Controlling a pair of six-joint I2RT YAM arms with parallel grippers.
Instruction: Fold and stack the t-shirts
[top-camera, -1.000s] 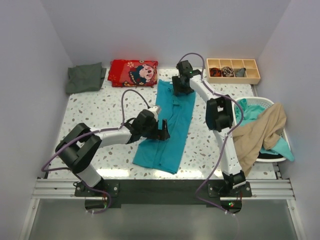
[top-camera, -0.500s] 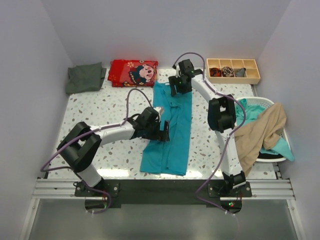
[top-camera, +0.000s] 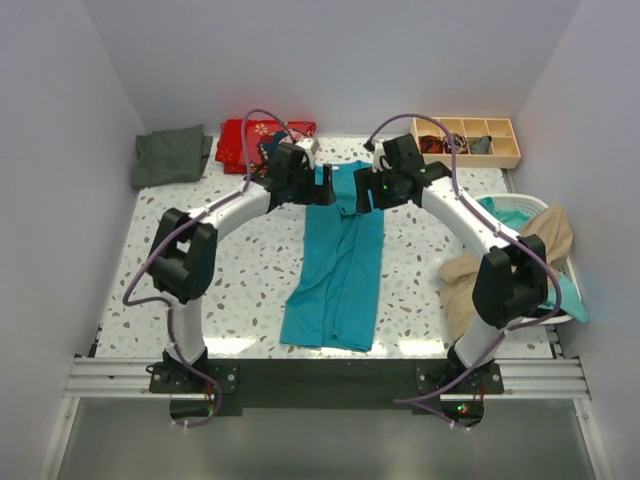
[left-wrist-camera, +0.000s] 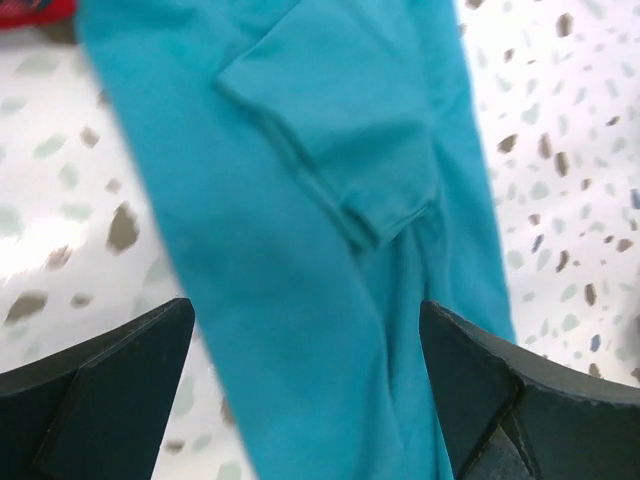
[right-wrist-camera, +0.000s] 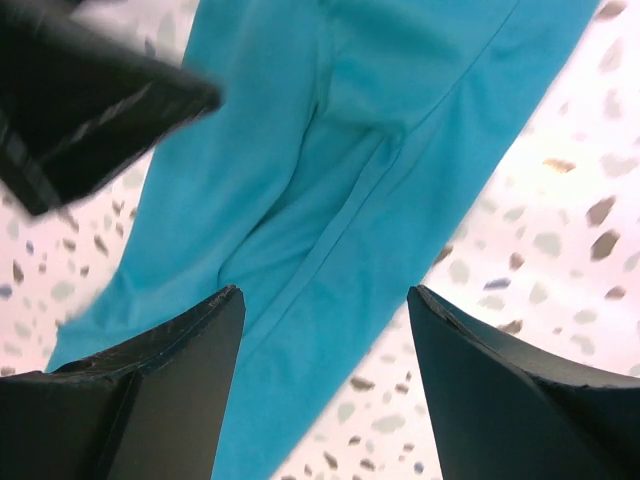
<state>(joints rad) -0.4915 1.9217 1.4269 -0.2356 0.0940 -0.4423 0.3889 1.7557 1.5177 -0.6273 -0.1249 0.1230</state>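
The bright teal t-shirt (top-camera: 339, 262) lies as a long narrow folded strip down the middle of the table; it fills the left wrist view (left-wrist-camera: 330, 200) and the right wrist view (right-wrist-camera: 330, 180). My left gripper (top-camera: 325, 187) is open over its far left corner. My right gripper (top-camera: 361, 190) is open over its far right corner. Neither holds cloth. The dark grey-green t-shirt (top-camera: 170, 154) lies folded at the far left. The beige t-shirt (top-camera: 508, 265) hangs over the basket at the right.
A white basket (top-camera: 528, 206) at the right edge holds more teal cloth. A red printed cloth (top-camera: 262, 139) lies at the back. A wooden divided tray (top-camera: 467, 141) with small dark bundles stands at the back right.
The left gripper has moved to the far end of the teal shirt from its middle. The shirt now lies straighter. The beige shirt has not shifted on the basket.
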